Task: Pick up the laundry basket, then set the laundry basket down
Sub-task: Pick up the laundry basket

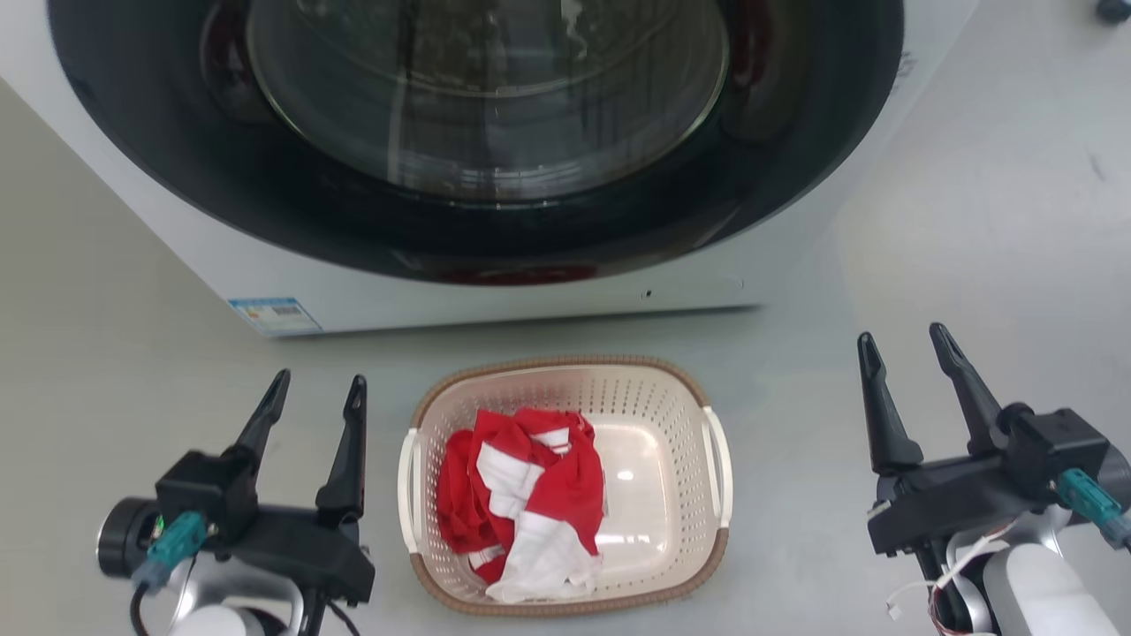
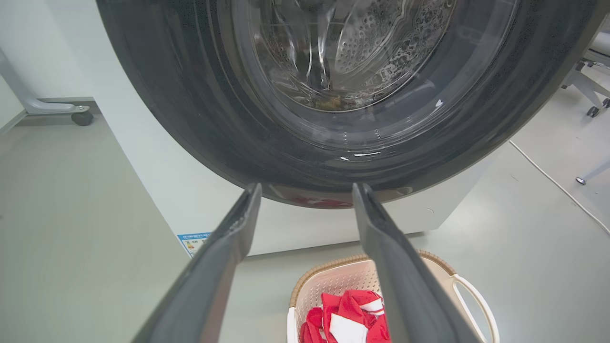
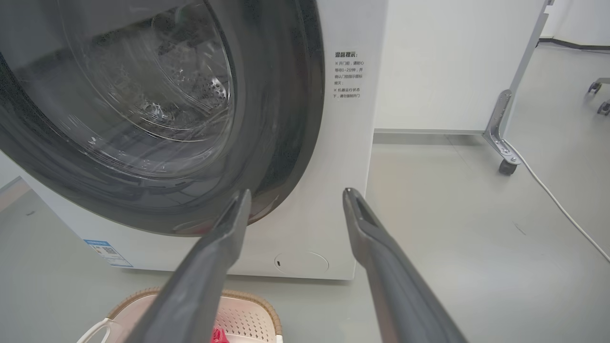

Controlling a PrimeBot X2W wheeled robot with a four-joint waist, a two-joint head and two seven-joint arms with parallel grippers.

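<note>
While laundry basket (image 1: 654, 415) sits on floor (image 1: 972, 221) before washing machine (image 1: 530, 305), left gripper (image 1: 320, 380) and right gripper (image 1: 901, 334) flank it, jaws spread, empty.

Left gripper (image 1: 320, 380) and right gripper (image 1: 900, 336): black housings, long tapered dark fingers (image 1: 347, 450), teal connectors (image 1: 174, 537), pale forearms (image 1: 1043, 592).

One washing machine (image 1: 495, 300) stands far; one laundry basket (image 1: 565, 364) sits near, in front of it; it has two white handles (image 1: 407, 490), one left, one right; one red-and-white bundle of cloth (image 1: 530, 495) lies inside; there are two grippers, the left gripper (image 1: 320, 380) and the right gripper (image 1: 902, 336), each with two dark fingers (image 1: 351, 442); one blue label (image 1: 276, 315) marks the machine's lower left corner.
</note>
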